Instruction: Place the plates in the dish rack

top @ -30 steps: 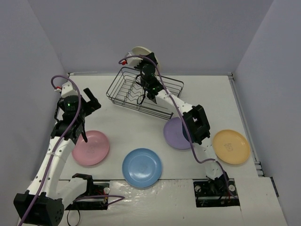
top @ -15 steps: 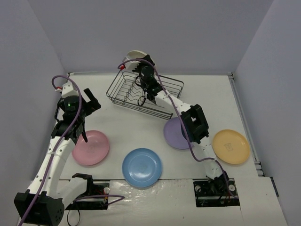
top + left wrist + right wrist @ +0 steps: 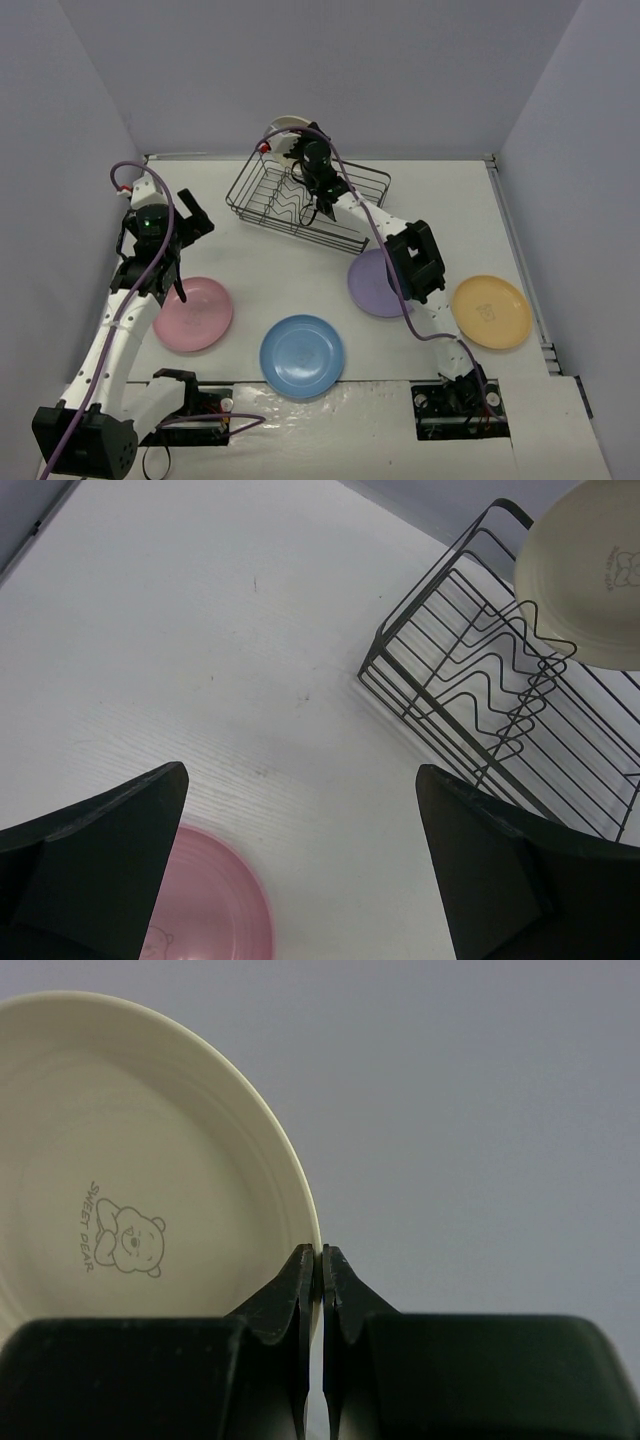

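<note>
My right gripper (image 3: 320, 1252) is shut on the rim of the cream plate (image 3: 130, 1160), which stands on edge with a bear drawing facing the camera. From above, the cream plate (image 3: 284, 124) hangs over the far left end of the dark wire dish rack (image 3: 365, 180), with the right gripper (image 3: 302, 150) just below it. The pink plate (image 3: 193, 313), blue plate (image 3: 302, 355), lilac plate (image 3: 368, 285) and orange-yellow plate (image 3: 491, 311) lie flat on the table. My left gripper (image 3: 300, 772) is open above bare table between the pink plate (image 3: 215, 910) and the dish rack (image 3: 480, 700).
The right arm stretches over the lilac plate and hides its right side. Grey walls close in the table at the back and both sides. The rack sits at an angle near the back wall, its zigzag dividers (image 3: 510, 670) holding nothing.
The right gripper has carried the cream plate left and slightly down, toward the rack's far left end. The left arm has stayed put.
</note>
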Available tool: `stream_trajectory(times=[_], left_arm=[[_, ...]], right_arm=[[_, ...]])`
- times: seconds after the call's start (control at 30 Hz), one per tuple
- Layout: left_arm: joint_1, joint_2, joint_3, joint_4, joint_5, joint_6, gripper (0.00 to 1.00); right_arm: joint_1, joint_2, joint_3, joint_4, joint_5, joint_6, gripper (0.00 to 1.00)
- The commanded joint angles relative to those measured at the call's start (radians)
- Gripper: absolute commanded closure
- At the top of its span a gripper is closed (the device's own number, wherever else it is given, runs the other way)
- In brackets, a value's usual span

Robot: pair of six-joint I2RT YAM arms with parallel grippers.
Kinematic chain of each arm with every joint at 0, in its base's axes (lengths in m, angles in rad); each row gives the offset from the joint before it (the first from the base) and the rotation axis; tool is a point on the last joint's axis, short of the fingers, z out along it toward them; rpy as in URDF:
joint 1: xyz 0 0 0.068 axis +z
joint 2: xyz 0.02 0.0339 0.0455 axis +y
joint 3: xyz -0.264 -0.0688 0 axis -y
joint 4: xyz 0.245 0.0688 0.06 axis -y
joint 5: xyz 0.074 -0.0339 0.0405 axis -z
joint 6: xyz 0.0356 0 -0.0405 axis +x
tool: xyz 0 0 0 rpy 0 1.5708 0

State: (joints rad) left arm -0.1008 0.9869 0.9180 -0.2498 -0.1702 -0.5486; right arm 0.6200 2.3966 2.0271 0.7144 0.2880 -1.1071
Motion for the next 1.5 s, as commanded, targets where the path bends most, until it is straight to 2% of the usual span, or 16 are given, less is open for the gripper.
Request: stream_trajectory(times=[0.0, 0.3, 0.43, 0.57, 0.6, 0.77, 0.97, 1.0, 1.03, 1.3, 1.43, 1.47], left_arm=[[0.010, 0.004, 0.016, 0.064, 0.018, 0.015, 0.03], [0.017, 0.010, 0.013, 0.064, 0.018, -0.001, 0.03], [0.021, 0.017, 0.018, 0.055, 0.015, -0.020, 0.03], [0.023, 0.047, 0.043, 0.023, 0.009, -0.080, 0.03], [0.023, 0.053, 0.054, 0.011, 0.001, -0.090, 0.03], [0.021, 0.065, 0.080, -0.059, -0.025, -0.146, 0.03], [0.021, 0.043, 0.111, -0.235, -0.043, -0.245, 0.03], [0.021, 0.034, 0.112, -0.266, -0.045, -0.261, 0.03], [0.023, 0.017, 0.112, -0.301, -0.053, -0.268, 0.03], [0.048, -0.054, 0.144, -0.681, -0.175, -0.392, 0.03], [0.197, -0.057, 0.056, -0.762, -0.007, -0.427, 0.03], [0.243, -0.057, 0.043, -0.778, 0.028, -0.428, 0.03]], right_arm=[[-0.014, -0.033, -0.016, 0.059, -0.056, 0.004, 1.00], [-0.013, -0.017, -0.064, 0.123, -0.070, 0.030, 1.00], [-0.011, -0.016, -0.076, 0.137, -0.048, 0.052, 0.92], [-0.002, -0.031, -0.089, 0.159, -0.019, 0.103, 0.41], [0.000, -0.040, -0.088, 0.153, -0.017, 0.115, 0.33], [0.016, -0.100, -0.102, 0.123, -0.005, 0.179, 0.20], [0.036, -0.256, -0.174, 0.041, -0.033, 0.322, 0.12], [0.037, -0.290, -0.189, 0.015, -0.047, 0.356, 0.08], [0.036, -0.311, -0.205, -0.021, -0.064, 0.390, 0.01], [0.010, -0.625, -0.339, -0.290, -0.102, 0.795, 0.00], [-0.061, -0.826, -0.546, -0.302, -0.124, 1.069, 0.00], [-0.089, -0.884, -0.609, -0.300, -0.145, 1.095, 0.00]])
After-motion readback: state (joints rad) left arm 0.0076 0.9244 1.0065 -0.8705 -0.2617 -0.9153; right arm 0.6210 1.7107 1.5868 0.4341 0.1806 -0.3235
